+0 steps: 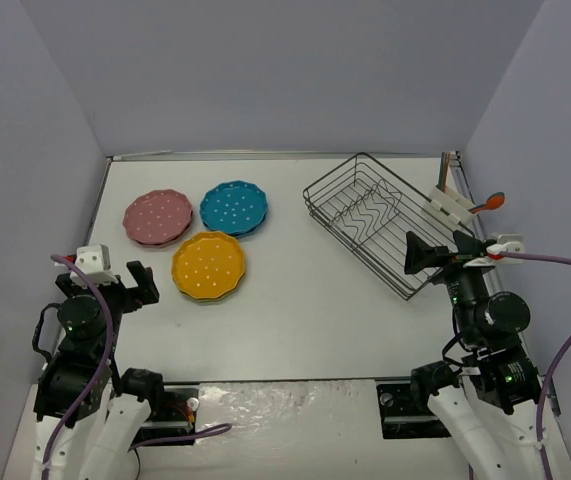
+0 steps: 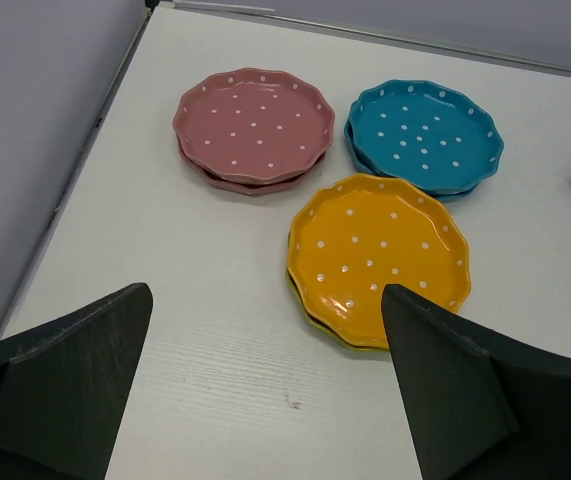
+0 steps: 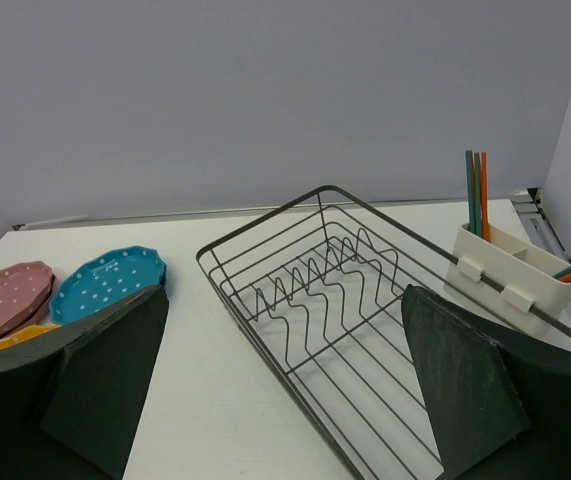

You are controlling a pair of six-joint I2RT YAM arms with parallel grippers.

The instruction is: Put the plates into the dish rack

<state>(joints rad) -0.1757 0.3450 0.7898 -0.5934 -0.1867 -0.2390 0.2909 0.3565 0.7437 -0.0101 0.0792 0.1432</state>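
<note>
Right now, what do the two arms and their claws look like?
The left arm and right arm share black joint housings and white lower links, each trailing a lilac cable, with small green lights on the joints. The left claw and right claw each have two broad, dark, wedge-shaped fingers.

Past the spread claw lie a pink plate, blue plate and orange plate, clustered.
</note>
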